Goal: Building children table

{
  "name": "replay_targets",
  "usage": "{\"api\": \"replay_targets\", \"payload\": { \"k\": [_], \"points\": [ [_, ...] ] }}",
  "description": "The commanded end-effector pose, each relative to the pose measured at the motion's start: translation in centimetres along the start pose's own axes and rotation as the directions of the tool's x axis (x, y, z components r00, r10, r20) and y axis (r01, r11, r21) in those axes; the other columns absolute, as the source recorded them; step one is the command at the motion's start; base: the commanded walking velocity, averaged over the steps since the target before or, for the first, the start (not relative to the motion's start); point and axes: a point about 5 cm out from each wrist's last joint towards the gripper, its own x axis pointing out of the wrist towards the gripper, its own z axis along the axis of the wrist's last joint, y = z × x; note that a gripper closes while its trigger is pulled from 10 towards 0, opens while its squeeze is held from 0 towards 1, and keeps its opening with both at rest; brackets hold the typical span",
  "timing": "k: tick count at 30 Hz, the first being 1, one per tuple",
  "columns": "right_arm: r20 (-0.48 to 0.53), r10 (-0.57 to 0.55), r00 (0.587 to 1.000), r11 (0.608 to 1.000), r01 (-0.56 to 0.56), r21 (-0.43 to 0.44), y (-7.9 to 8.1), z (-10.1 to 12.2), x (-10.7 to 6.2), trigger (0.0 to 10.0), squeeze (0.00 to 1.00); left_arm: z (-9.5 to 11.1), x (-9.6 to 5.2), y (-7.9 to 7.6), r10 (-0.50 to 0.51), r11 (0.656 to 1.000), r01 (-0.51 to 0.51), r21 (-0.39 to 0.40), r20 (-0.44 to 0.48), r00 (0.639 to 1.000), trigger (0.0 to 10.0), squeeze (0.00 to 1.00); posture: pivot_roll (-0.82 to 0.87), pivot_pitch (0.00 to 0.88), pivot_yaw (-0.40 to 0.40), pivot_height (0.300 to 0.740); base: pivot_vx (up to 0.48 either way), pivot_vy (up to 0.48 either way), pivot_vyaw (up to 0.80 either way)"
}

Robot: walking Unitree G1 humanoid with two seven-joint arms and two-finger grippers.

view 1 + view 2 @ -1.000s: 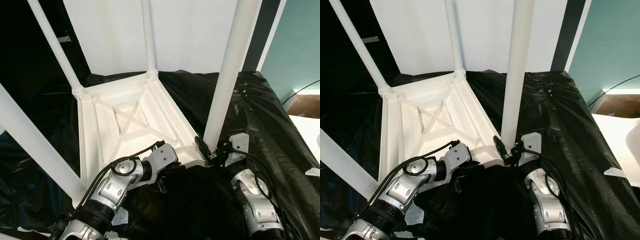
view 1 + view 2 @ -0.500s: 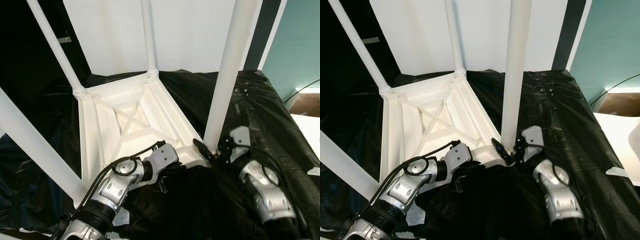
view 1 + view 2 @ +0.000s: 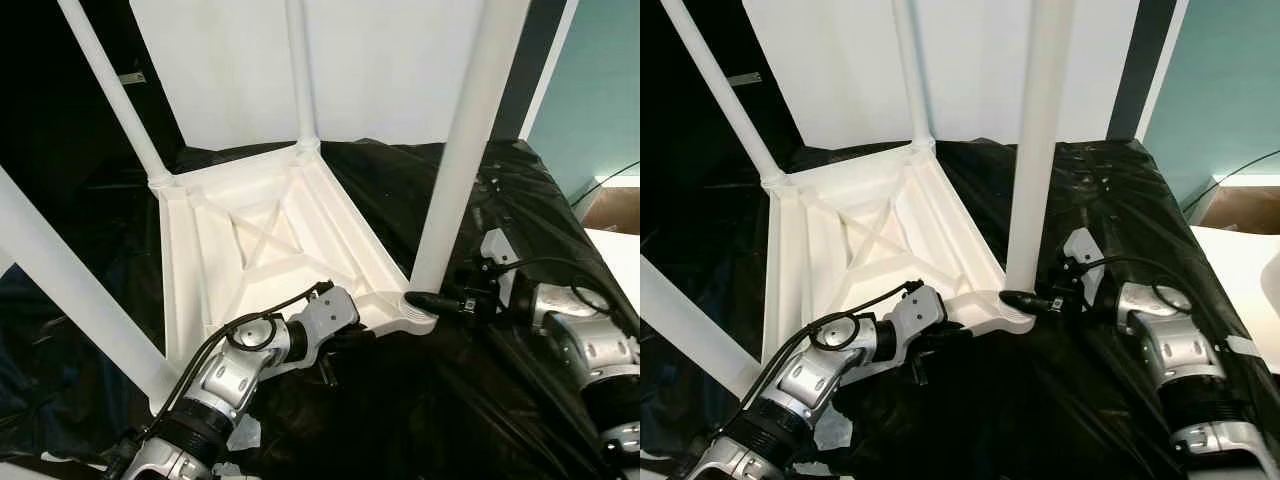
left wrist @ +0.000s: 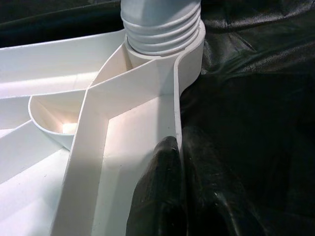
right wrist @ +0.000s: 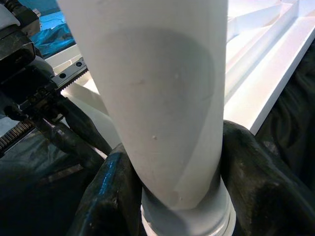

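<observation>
Left arm (image 3: 235, 375), lower left of the left eye view: silver-grey metal housings in rounded segments, joined by a black ribbed collar near the frame's bottom edge. A black cable loops from the forearm over the wrist block. The wrist block is a light grey angular casing with small dark screws.

Right arm (image 3: 590, 350), lower right: same silver finish, domed joint covers with concentric machined rings, black band between segments. A thin black cable arcs above the wrist. A pale grey plate sits on the wrist.

Left gripper (image 4: 170, 196): glossy black, rounded fingers; a toothed black rack and metal rail alongside. Right gripper: glossy black fingers.
</observation>
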Motion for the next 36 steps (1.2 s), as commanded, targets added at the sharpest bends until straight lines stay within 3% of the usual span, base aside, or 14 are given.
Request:
{"api": "replay_targets", "payload": {
  "k": [1, 5, 10, 12, 14, 21, 27, 28, 29, 30, 31, 34, 35, 36],
  "points": [
    [-0.032, 0.062, 0.998, 0.996, -0.06, 0.066, 0.8, -1.2, 0.1, 0.0, 0.0, -4.9, -0.1, -1.5, -0.013, 0.991, -0.013, -0.136, -0.19, 0.982, 10.0, 0.0, 0.0, 0.0, 0.029, 0.74, 0.0, 0.0, 0.0],
    [-0.018, 0.051, 0.999, 0.993, -0.049, 0.11, 1.2, -1.7, -0.2, 0.0, 0.0, -4.9, -0.1, -1.6, -0.014, 0.99, -0.013, -0.139, -0.188, 0.982, 10.0, 0.0, 0.0, 0.0, 0.028, 0.74, 0.0, 0.0, 0.0],
    [0.112, -0.142, 0.983, 0.979, 0.123, 0.164, 3.3, -1.9, 1.0, 0.0, 0.0, -5.1, -0.2, -1.5, -0.011, 0.99, -0.016, -0.138, -0.193, 0.981, 10.0, 0.0, 0.0, 0.0, 0.029, 0.74, 0.0, 0.0, 0.0],
    [0.175, -0.466, 0.867, 0.88, 0.434, 0.19, 4.6, -2.0, 1.9, 0.0, 0.0, -5.1, -0.3, -1.5, -0.009, 0.99, -0.018, -0.139, -0.195, 0.981, 10.0, 0.0, 0.01, 0.0, 0.024, 0.74, 0.0, 0.0, 0.0],
    [0.168, -0.615, 0.771, 0.787, 0.587, 0.187, 5.4, -2.2, 1.8, 0.0, 0.0, -5.1, -0.3, -1.6, -0.02, 0.99, -0.008, -0.138, -0.195, 0.981, 10.0, 0.0, 0.0, 0.0, 0.04, 0.74, 0.0, 0.0, 0.0],
    [0.161, -0.708, 0.687, 0.706, 0.688, 0.17, 4.7, -1.9, 1.1, 0.0, 0.0, -5.1, -0.4, -1.3, -0.021, 0.992, -0.005, -0.126, -0.204, 0.979, 10.0, 0.0, 0.0, 0.0, 0.045, 0.74, 0.0, 0.0, 0.0],
    [0.137, -0.699, 0.702, 0.715, 0.684, 0.147, 5.0, -1.8, 1.6, 0.0, 0.0, -5.1, -0.5, -1.4, -0.022, 0.992, -0.004, -0.123, -0.206, 0.978, 10.0, 0.0, 0.0, 0.0, 0.044, 0.74, 0.0, 0.0, 0.0],
    [0.124, -0.662, 0.739, 0.749, 0.647, 0.141, 5.2, -2.0, 2.0, 10.0, 0.0, -5.1, -0.5, -1.5, -0.023, 0.992, -0.003, -0.124, -0.206, 0.978, 10.0, 0.0, 0.0, 0.0, 0.044, 0.74, 0.0, 0.0, 0.0],
    [0.116, -0.645, 0.755, 0.764, 0.631, 0.135, 5.4, -2.0, 2.2, 10.0, 0.0, -5.2, -0.5, -1.5, -0.023, 0.992, -0.003, -0.125, -0.207, 0.978, 10.0, 0.0, 0.0, 0.0, 0.044, 0.74, 0.0, 0.0, 0.0],
    [0.111, -0.595, 0.796, 0.802, 0.58, 0.141, 5.5, -2.1, 2.6, 10.0, 1.0, -5.2, -0.4, -1.6, -0.024, 0.992, -0.002, -0.127, -0.206, 0.978, 10.0, 0.0, 0.0, 0.0, 0.044, 0.74, 0.0, 0.0, 0.0],
    [0.111, -0.595, 0.796, 0.802, 0.58, 0.141, 5.5, -2.1, 2.6, 10.0, 1.0, -5.2, -0.4, -1.6, -0.024, 0.992, -0.002, -0.127, -0.206, 0.978, 10.0, 0.0, 0.0, 0.0, 0.044, 0.74, 0.0, 0.0, 0.0],
    [0.109, -0.5, 0.859, 0.864, 0.488, 0.124, 5.2, -2.0, 2.9, 10.0, 1.0, -5.2, -0.3, -1.6, -0.026, 0.992, -0.001, -0.128, -0.205, 0.978, 10.0, 0.0, -0.01, 0.0, 0.045, 0.74, 0.0, 0.0, 0.0],
    [0.103, -0.45, 0.887, 0.892, 0.441, 0.102, 4.7, -2.0, 2.9, 10.0, 0.0, -5.2, -0.3, -1.6, -0.026, 0.992, 0.0, -0.128, -0.204, 0.979, 10.0, 0.0, -0.01, 0.0, 0.045, 0.74, 0.0, 0.0, 0.0],
    [0.098, -0.41, 0.907, 0.912, 0.404, 0.078, 4.1, -1.8, 2.8, 10.0, 0.0, -5.1, -0.2, -1.5, -0.027, 0.992, 0.001, -0.127, -0.203, 0.979, 10.0, 0.0, -0.01, 0.0, 0.045, 0.74, 0.0, 0.0, 0.0]
  ]
}}
